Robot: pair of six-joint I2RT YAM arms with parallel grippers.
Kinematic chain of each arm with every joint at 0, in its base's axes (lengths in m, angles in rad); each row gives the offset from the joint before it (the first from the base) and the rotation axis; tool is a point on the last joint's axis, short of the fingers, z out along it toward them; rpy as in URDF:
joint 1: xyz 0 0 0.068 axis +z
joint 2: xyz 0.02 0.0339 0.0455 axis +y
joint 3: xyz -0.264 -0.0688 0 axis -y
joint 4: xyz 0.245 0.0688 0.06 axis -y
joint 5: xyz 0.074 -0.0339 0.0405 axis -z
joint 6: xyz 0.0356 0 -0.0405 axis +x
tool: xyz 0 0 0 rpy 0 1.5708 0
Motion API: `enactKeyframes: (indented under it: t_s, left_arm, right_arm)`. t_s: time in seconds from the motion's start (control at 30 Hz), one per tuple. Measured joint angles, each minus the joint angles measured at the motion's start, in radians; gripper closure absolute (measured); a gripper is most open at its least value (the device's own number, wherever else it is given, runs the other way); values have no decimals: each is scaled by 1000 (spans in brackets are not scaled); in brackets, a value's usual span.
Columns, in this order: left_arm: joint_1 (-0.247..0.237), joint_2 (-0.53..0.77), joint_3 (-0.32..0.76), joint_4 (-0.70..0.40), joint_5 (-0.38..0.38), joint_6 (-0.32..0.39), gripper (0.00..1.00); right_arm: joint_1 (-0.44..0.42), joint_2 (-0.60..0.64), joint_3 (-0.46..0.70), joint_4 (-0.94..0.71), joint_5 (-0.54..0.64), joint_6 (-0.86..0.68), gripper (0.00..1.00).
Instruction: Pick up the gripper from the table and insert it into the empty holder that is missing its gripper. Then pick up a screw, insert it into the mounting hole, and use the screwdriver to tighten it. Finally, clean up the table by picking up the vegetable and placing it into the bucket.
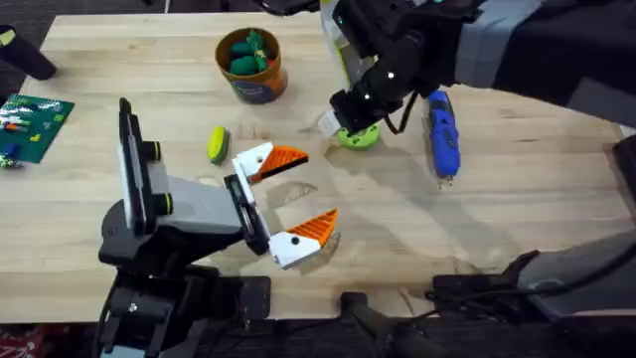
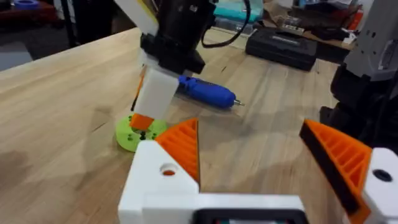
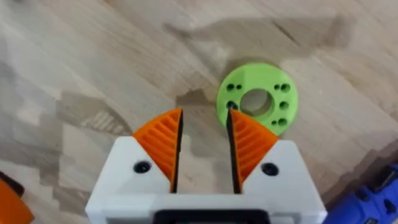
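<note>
The holder is my left arm's grey-and-black hand. Both white gripper pieces with orange tips sit on its black rail. My left gripper is wide open over bare table. My right gripper points down at a lime-green ring, its fingers a narrow gap apart with nothing seen between them. The blue screwdriver lies just right of the ring. The yellow-green vegetable lies near the bucket.
The bucket holds green toy pieces. A green circuit board lies at the table's left edge, and a black object at the far left corner. A black case lies beyond the screwdriver.
</note>
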Motion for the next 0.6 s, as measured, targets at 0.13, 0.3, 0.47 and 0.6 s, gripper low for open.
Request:
enactKeyframes:
  t_s: [0.13,0.3,0.47,0.6]
  left_arm:
    - [0,0,0,0,0,0,17]
    - [0,0,0,0,0,0,17]
    - [0,0,0,0,0,0,17]
    - [0,0,0,0,0,0,17]
  right_arm:
    - [0,34,0,23,7,-2,581]
    - [0,81,0,21,40,-3,581]
    - [-1,122,0,23,60,-3,581]
    - [-1,133,0,21,71,-3,581]
